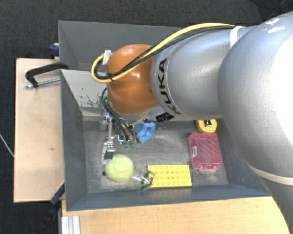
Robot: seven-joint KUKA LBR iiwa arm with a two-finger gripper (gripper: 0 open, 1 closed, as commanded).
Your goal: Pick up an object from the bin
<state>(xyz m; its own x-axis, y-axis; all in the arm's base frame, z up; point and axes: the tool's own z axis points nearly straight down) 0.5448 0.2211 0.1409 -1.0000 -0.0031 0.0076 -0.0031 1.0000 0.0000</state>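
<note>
Here, a grey metal bin (73, 145) is seen from above, with a large silver robot arm (224, 77) reaching in from the right of the view. The arm's wrist wears a rounded orange cover (129, 82) with a yellow cable (185, 31) looped over it. Below that, the pincer (116, 143) points down at the bin floor in the left half of the bin. Nothing can be seen gripped in it, and whether it is open or closed cannot be told, because its metal parts merge with the grey floor. The nearest thing is a yellow-green ball (119, 169), lying just beside the pincer's tip, toward the bottom wall of the view and close to the lower left corner. Being round, the ball has no long axis, so the angle of approach probably matters little. The pincer would likely need only a short shift toward that wall to stand over it. A crumpled blue thing (146, 130) lies just on the pincer's other side, partly under the orange cover. A small greenish scrap (145, 181) sits right against the ball's right side. Next to it a flat yellow studded plate (169, 175) lies along the bottom wall. Farther right are a pink rectangular case (205, 151) and, above it, a small yellow thing (206, 125) partly hidden by the arm. The scrap and plate could crowd a grip on the ball from the right.
</note>
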